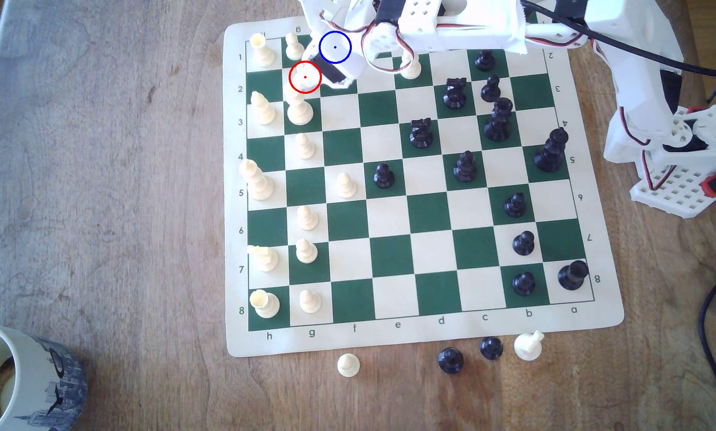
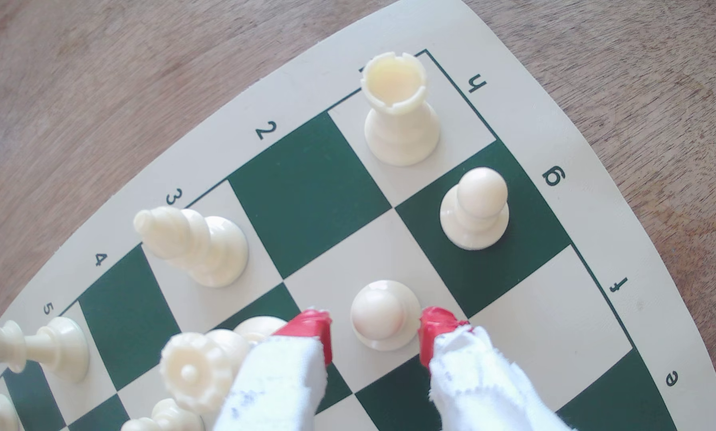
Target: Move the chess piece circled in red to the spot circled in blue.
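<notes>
The red-circled cream pawn point(image 1: 305, 81) stands on its cream square near the board's far left corner in the exterior view. In the wrist view this pawn point(image 2: 383, 315) sits upright between my two red fingertips point(image 2: 311, 329). My gripper point(image 2: 375, 331) is open and straddles it, with a narrow gap showing on each side. In the exterior view my gripper point(image 1: 311, 71) hangs right over the pawn. The blue-circled spot point(image 1: 335, 47) is a cream square one step diagonally away, partly covered by my arm. It shows bare in the wrist view.
A cream queen point(image 1: 300, 108) stands close beside the pawn's square, a cream pawn point(image 1: 294, 46) and a rook point(image 1: 261, 52) just behind it. Another cream piece point(image 1: 410, 68) stands under my arm. Captured pieces point(image 1: 450, 359) lie off the board's near edge. A mug point(image 1: 24, 377) sits at the exterior view's bottom left.
</notes>
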You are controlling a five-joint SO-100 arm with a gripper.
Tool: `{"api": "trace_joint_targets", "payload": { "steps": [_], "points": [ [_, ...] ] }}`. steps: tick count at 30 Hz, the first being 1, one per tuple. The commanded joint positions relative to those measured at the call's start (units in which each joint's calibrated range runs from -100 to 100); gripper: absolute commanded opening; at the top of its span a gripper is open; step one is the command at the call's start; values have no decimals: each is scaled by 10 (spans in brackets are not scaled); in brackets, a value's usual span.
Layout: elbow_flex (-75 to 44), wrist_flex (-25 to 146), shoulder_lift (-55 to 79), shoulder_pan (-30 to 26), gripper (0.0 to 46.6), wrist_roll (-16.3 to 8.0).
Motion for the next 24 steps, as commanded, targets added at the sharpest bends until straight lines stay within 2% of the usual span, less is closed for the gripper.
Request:
{"api": "trace_joint_targets", "payload": {
  "steps": [1, 14, 24],
  "points": [
    [-49, -20, -15, -3, 118, 4],
    [-49, -46, -5, -4, 92, 6],
    [-49, -47, -11, -6, 28, 6]
  ]
}}
